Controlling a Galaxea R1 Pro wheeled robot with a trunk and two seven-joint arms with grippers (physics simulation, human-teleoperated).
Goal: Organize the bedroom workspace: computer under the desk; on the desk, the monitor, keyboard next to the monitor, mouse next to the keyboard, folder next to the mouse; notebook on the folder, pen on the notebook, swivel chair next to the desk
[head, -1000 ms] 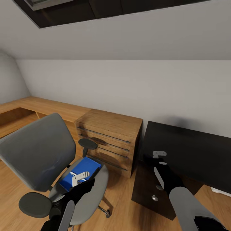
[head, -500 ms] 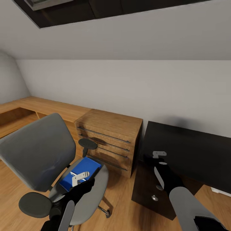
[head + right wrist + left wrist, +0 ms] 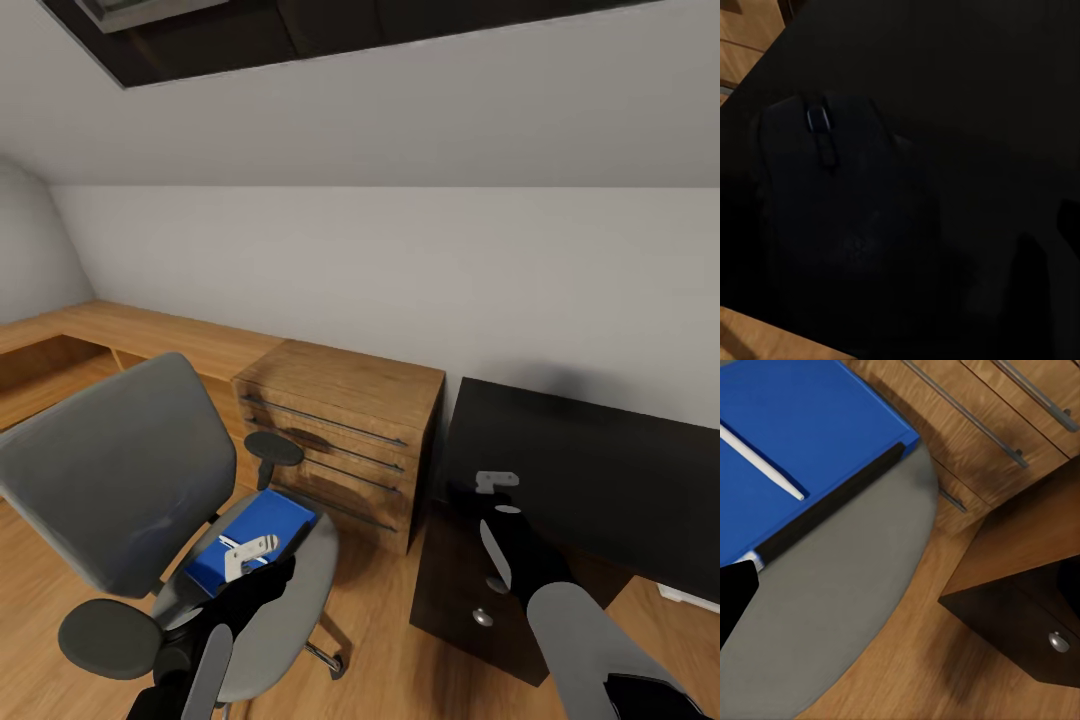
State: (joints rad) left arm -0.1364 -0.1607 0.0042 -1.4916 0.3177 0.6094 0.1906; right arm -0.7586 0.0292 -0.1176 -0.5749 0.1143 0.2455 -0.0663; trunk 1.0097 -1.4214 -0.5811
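Observation:
The grey swivel chair (image 3: 110, 480) stands at the left with the blue folder (image 3: 262, 520) flat on its seat. My left gripper (image 3: 248, 550) hovers just above the folder's near end, open, holding nothing. In the left wrist view a thin white pointed rod (image 3: 761, 463) lies across the folder (image 3: 817, 420), and the grey seat (image 3: 847, 600) shows beside it. My right gripper (image 3: 497, 482) is over the near left corner of the black desk (image 3: 600, 470), open. The black mouse (image 3: 832, 225) rests on the desk (image 3: 982, 90) beneath it, free of the fingers. The monitor and keyboard are out of view.
An oak drawer unit (image 3: 340, 440) with dark bar handles stands between the chair and the desk. A black drawer cabinet (image 3: 470, 590) sits under the desk's left end. Low oak shelving (image 3: 120, 335) runs along the far left wall. Wooden floor (image 3: 380, 650) lies between chair and cabinet.

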